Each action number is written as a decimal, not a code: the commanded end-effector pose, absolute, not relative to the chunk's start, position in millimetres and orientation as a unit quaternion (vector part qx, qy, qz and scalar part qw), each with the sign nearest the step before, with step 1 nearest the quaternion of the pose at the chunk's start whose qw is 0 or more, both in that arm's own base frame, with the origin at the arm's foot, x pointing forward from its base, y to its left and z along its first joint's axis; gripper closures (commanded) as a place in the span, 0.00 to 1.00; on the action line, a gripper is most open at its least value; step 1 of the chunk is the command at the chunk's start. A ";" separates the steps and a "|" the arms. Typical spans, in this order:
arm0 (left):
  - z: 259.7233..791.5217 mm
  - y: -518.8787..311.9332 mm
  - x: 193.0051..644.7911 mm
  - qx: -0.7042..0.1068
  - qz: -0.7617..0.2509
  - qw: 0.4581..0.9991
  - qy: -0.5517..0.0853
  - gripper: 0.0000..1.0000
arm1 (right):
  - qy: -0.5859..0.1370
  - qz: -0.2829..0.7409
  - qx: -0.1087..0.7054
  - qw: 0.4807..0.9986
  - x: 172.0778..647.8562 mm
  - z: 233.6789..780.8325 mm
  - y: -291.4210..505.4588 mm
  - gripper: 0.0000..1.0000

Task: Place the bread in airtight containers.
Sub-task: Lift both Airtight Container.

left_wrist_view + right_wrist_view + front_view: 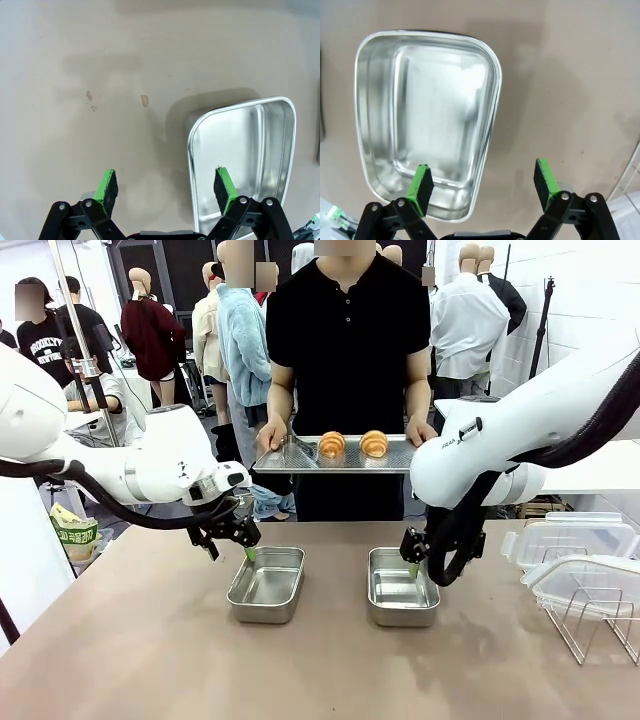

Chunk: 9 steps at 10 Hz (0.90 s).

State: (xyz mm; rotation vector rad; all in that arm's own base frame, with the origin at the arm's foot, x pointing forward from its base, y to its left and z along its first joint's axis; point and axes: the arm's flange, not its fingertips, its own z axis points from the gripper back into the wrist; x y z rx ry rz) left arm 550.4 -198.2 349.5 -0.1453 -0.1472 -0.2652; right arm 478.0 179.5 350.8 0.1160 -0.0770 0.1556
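Tin (245, 150) rim beneath spread left tool (165, 176); other tin (432, 100) rim beneath spread right tool (482, 172).

Bright, even light casts soft shadows on the table (75, 150) and glare inside the tin (465, 100).

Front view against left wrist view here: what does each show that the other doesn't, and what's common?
Front: a person holding a mesh tray with two croissant rolls, the right tin, clear lids, a wire rack. Left wrist: small brown marks on the tabletop. Shared: the open left tool poised over the rim of the empty left tin.
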 end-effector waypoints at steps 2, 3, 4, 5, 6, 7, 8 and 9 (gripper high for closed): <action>352.9 -211.3 548.6 -0.024 -0.112 0.991 -0.063 0.00 | -0.046 0.091 0.048 0.994 472.9 357.4 182.1 0.00; 353.8 -215.8 544.9 -0.016 -0.107 0.992 -0.068 0.00 | -0.041 0.081 0.057 0.994 477.2 353.2 181.1 0.00; 355.1 -219.1 540.9 -0.012 -0.103 0.992 -0.067 0.00 | -0.050 0.041 0.023 0.998 476.1 359.4 178.6 0.00; 355.7 -219.6 540.9 -0.003 -0.098 0.993 -0.066 0.00 | -0.059 0.038 0.022 0.997 479.1 359.1 183.6 0.00; 356.0 -219.0 542.0 -0.006 -0.088 0.994 -0.061 0.00 | -0.052 0.027 0.024 0.998 484.4 352.1 188.1 0.00; 354.6 -220.2 542.5 -0.004 -0.083 0.995 -0.063 0.00 | -0.045 0.006 0.014 0.999 490.4 345.9 190.7 0.00; 348.6 -220.1 544.7 0.000 -0.080 0.995 -0.062 0.00 | -0.034 -0.012 0.010 0.999 499.6 339.3 193.6 0.00; 344.9 -220.7 544.5 -0.002 -0.081 0.995 -0.060 0.00 | -0.029 -0.016 0.010 0.999 503.4 336.7 197.6 0.00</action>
